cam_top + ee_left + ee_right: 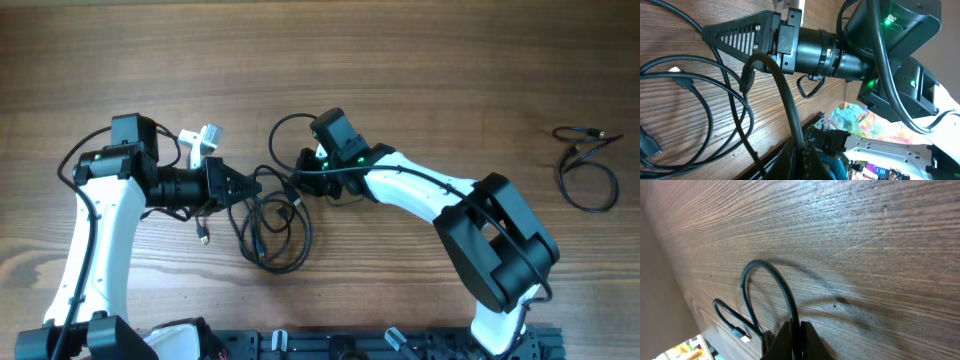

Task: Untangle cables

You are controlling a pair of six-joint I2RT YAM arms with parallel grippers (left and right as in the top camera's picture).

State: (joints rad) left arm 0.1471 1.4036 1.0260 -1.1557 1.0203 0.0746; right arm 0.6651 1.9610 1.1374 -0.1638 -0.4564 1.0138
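Inward, both arms bend toward the counter's (450, 60) middle; left end effector (252, 186) and right end effector (298, 168) each pinch the tangled cables (272, 240). A separate cable (588, 172) lies near the right edge.

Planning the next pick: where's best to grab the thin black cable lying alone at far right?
Probably take the thin black cable on its wide round loop, straight from above: it lies flat, strands spread apart there, bunched near the plugs.
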